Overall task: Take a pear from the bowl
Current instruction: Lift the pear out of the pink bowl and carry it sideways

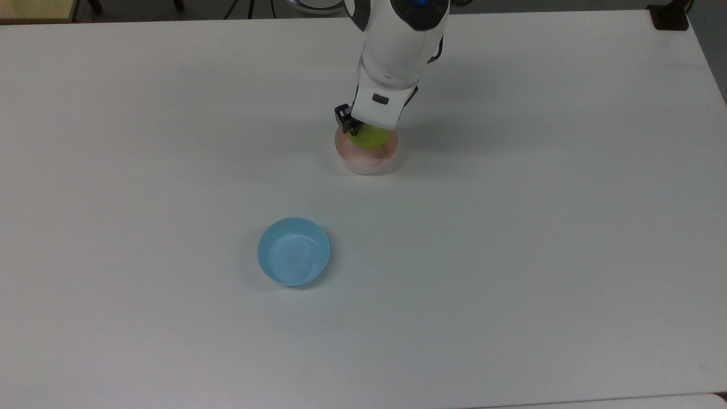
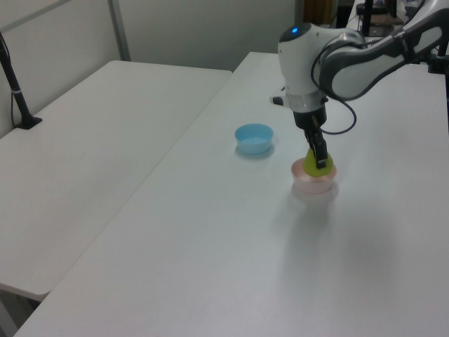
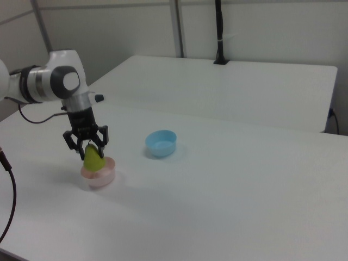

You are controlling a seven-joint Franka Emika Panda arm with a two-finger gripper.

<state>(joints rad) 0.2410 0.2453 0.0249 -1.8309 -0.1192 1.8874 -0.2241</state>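
A yellow-green pear (image 1: 368,137) (image 2: 315,161) (image 3: 93,158) hangs just above the pale pink bowl (image 1: 368,160) (image 2: 314,183) (image 3: 99,175), its lower end still level with the rim. My gripper (image 1: 363,129) (image 2: 319,159) (image 3: 86,148) points straight down and is shut on the pear's upper part. In the right view the black fingers (image 3: 102,140) clasp the narrow top from both sides. The bowl rests on the white table (image 1: 511,227), with nothing else showing inside it.
A light blue bowl (image 1: 293,251) (image 2: 253,137) (image 3: 161,142) stands alone on the table, toward the top view's lower left of the pink one. A second white table (image 2: 91,140) adjoins in the left view's left, with a black post (image 2: 14,84) on it.
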